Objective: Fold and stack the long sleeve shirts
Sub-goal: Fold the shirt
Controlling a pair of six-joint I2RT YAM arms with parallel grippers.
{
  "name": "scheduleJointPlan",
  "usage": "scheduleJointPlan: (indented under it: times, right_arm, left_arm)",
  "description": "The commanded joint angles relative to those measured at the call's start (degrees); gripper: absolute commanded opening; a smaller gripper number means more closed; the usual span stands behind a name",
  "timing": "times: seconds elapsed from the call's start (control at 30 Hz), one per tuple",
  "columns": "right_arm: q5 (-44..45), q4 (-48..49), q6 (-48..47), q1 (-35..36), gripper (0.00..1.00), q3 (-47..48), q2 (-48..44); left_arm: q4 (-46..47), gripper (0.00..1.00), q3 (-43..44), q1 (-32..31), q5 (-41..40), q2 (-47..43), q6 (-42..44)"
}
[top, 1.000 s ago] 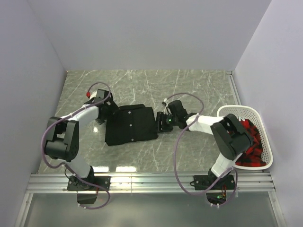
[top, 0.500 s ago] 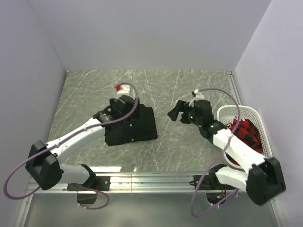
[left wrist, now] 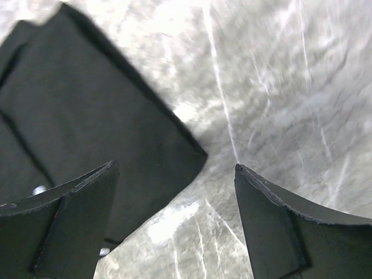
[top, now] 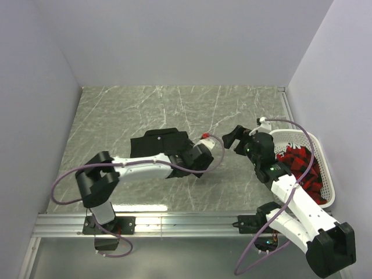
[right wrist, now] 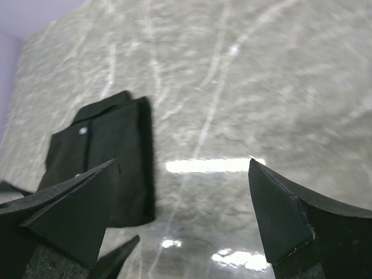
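Lying flat on the grey marble-patterned table, the black long sleeve shirt is seen folded into a compact rectangle, a little left of table centre. One small pale button is picked out in the right wrist view, near the far end of the garment. In the left wrist view one corner of the shirt is shown jutting onto bare tabletop. Cloth detail is not resolved there (blur).

L gripper is held at the shirt's right-hand edge. In the top view the L forearm is stretched across the near part of the garment and part of it is hidden. Per the left wrist view, the fingers are spread wide w/ nothing caught between them. One finger is placed over cloth, the other over bare table. Contact w/ the cloth can't be told.

R gripper is raised over bare table to the right of the shirt, well apart from it. Its jaws are spread fully and nothing is held. The shirt is seen between and beyond its fingers in the right wrist view.

White slatted basket is noted at the table's right edge, beside the R arm. Red + black cloth is piled inside.
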Motion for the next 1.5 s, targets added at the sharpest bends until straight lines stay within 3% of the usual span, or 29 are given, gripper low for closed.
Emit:
scheduleJointPlan:
  times: [0.0,0.5,0.87,1.13,1.3,1.47]
  right_arm:
    - [2.0,-0.5,2.8,-2.6,0.97,-1.4,-1.5]
    - [-6.7,1.6,3.9,-7.7,0.94,-5.0,-0.4]
    - [-10.6,4.5,3.5,-7.8,0.94,-4.6,2.4]
    - [-13.7,6.3,5.1,-7.7,0.94,-4.0,6.3]
    - [-18.5,9.1,6.6,-7.8,0.94,-3.4,10.7]
    - [-25.1,13.4,10.1,-7.7,0.95,-3.1,17.6]
  left_arm:
    - [2.0,0.84,2.8,-1.9,-2.3,3.0,5.1]
    - [1.4,0.61,1.9,-3.3,-1.4,9.7,6.3]
    - [2.6,0.54,0.6,-3.3,-3.2,12.3,6.4]
    - [2.7,0.30,-0.6,-3.0,-4.1,10.7,5.7]
    - [3.0,0.04,-1.2,-2.4,-3.7,8.9,4.9]
    - [4.3,0.00,-2.5,-1.5,-1.9,5.0,4.0]
